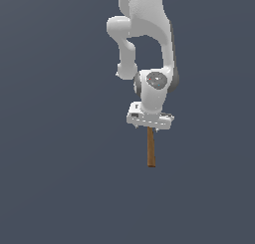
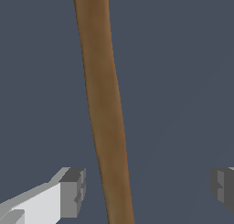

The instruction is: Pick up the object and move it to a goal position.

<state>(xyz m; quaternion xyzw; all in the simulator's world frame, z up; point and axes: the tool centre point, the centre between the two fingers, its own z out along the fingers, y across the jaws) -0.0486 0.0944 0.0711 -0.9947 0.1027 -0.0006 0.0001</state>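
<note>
The hammer shows only as a long brown wooden handle (image 1: 151, 148), reaching out from under the gripper toward the bottom of the exterior view. Its dark head is hidden behind the hand. The gripper (image 1: 147, 129) hangs straight over the handle's upper end. In the wrist view the handle (image 2: 105, 104) runs between the two grey fingertips (image 2: 73, 193), nearer to one of them. The gripper (image 2: 148, 189) is open, with a gap on each side of the handle, and touches nothing.
A plain dark grey-blue floor (image 1: 60, 188) fills both views. The white arm (image 1: 144, 34) rises from the gripper to the top of the exterior view. No other objects and no goal marker show.
</note>
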